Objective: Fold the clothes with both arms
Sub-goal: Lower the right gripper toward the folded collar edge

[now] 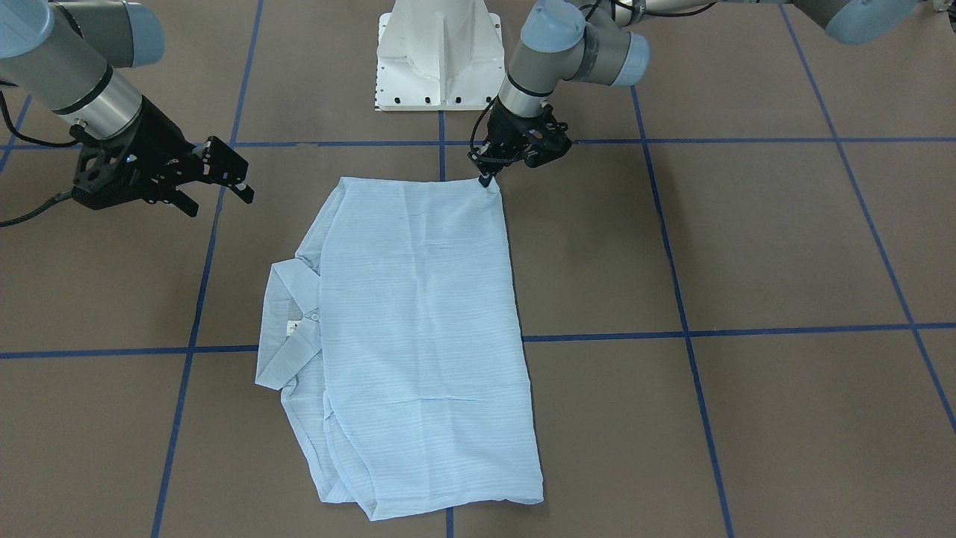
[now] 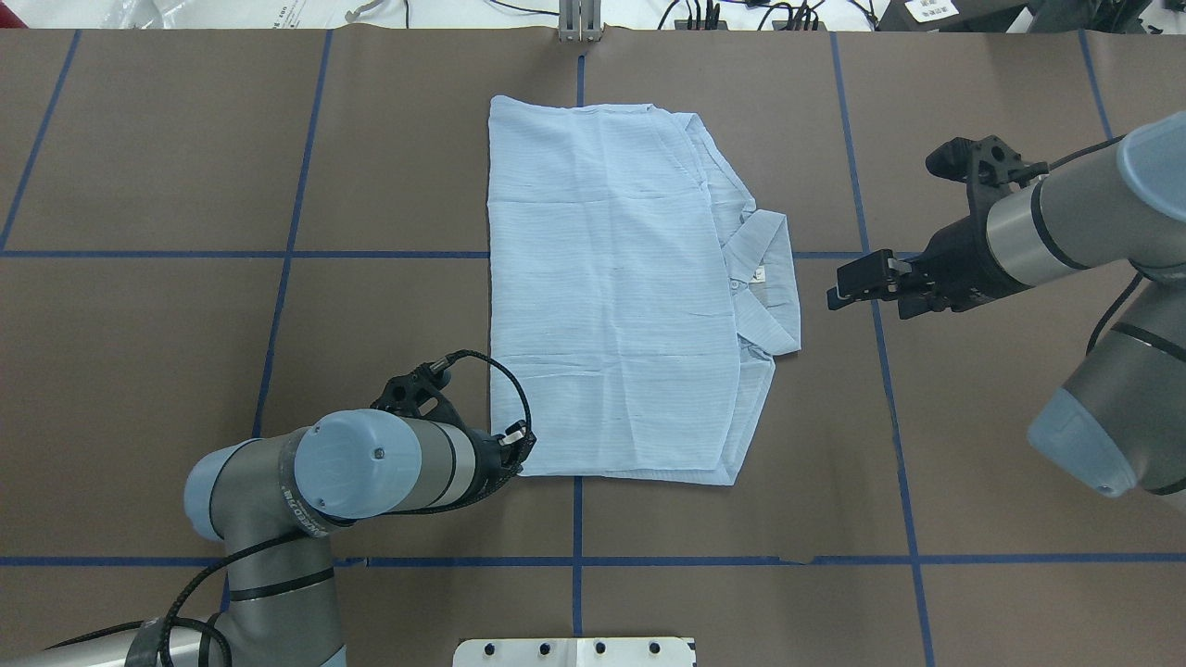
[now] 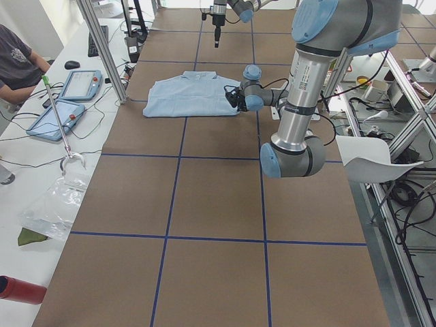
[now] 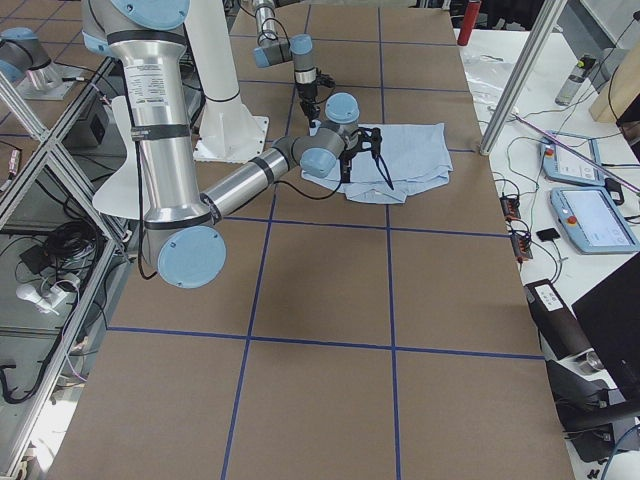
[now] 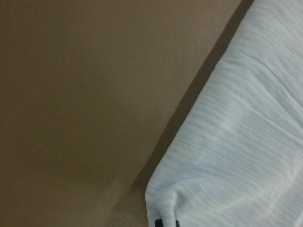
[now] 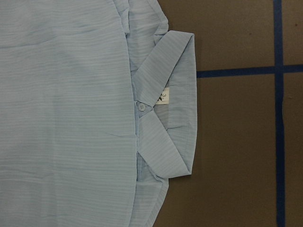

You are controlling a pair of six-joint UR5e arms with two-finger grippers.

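Folded on the brown surface (image 2: 185, 185), the pale blue, finely striped button-up shirt (image 2: 611, 278) keeps its sleeves and cuffs out of sight in every view. Overhead, the grey left arm (image 2: 445, 463) covers the fingertips of its black left hand (image 1: 487, 178). The blurred wrist view catches only a dark fingertip sliver (image 5: 166, 223), cut off by the bottom edge. The white collar label (image 6: 163, 97) sits half under the collar flap.

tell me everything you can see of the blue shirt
The shirt is pale blue, thin, finely striped cloth, folded into a rough rectangle and lying flat on the brown table. Its collar sticks out on one side, showing a white button and a small label. The left gripper seems to pinch one corner.
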